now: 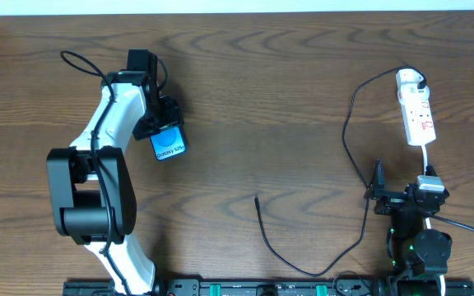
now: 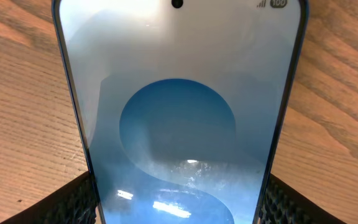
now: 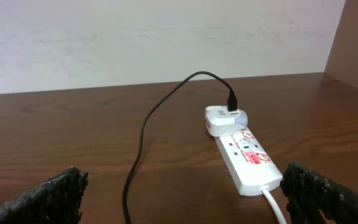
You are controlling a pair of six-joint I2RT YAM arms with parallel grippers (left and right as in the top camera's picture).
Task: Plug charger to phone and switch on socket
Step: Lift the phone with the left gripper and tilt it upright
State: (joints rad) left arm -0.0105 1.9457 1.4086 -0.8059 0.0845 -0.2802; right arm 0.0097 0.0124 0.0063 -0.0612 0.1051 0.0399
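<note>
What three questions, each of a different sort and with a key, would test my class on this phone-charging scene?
1. True or false: the left gripper grips the phone by its two long edges.
2. Where does the loose plug of the charger lie?
A. pushed into the phone
B. on the bare table, between the two arms
C. hanging over the table edge
3. Fill in: the charger's white adapter sits plugged into the far end of the ____.

Key: 1 true; 2 B; 3 socket.
</note>
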